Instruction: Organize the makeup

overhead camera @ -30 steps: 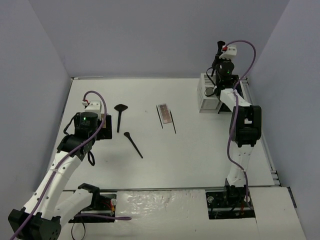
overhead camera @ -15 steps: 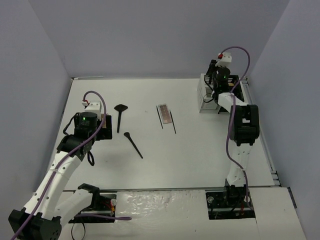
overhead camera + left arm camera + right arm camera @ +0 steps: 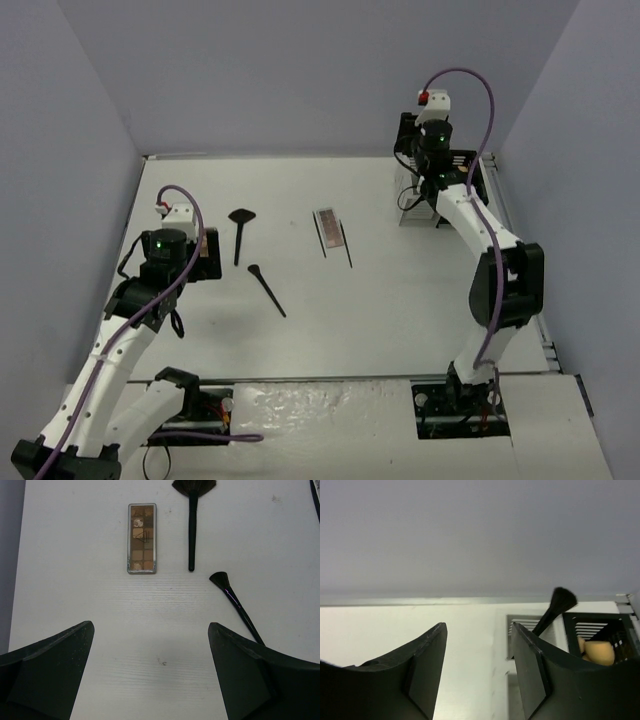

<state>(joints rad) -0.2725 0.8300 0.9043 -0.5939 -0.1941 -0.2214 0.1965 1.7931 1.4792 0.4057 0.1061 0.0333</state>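
The left gripper [image 3: 151, 624] hangs over the white table [image 3: 400, 300] with its jaws spread wide and nothing between them. An eyeshadow palette [image 3: 141, 538] of brown and pink pans lies flat ahead of the jaws, a little toward the finger on the left of the wrist view. A black fan brush [image 3: 191, 525] lies just beside the palette and parallel to it, bristles pointing away from the jaws. Nearer, a small black brush [image 3: 235, 605] slants toward the finger on the right of that view, and the end of its handle slips out of sight behind that finger. From overhead, a second palette [image 3: 326, 228] and a thin brush [image 3: 347, 245] lie side by side toward the middle of the table, well apart from both grippers. At the far right corner, the right gripper [image 3: 479, 626] is raised with its jaws parted and gripping nothing. Ahead of it, past the finger on the right of its wrist view, a round-headed black brush [image 3: 555, 611] stands tilted, bristles up, in the white slatted organizer [image 3: 524, 625]. A beige sponge [image 3: 596, 652] sits inside the black slatted organizer [image 3: 620, 630] farther to that side.
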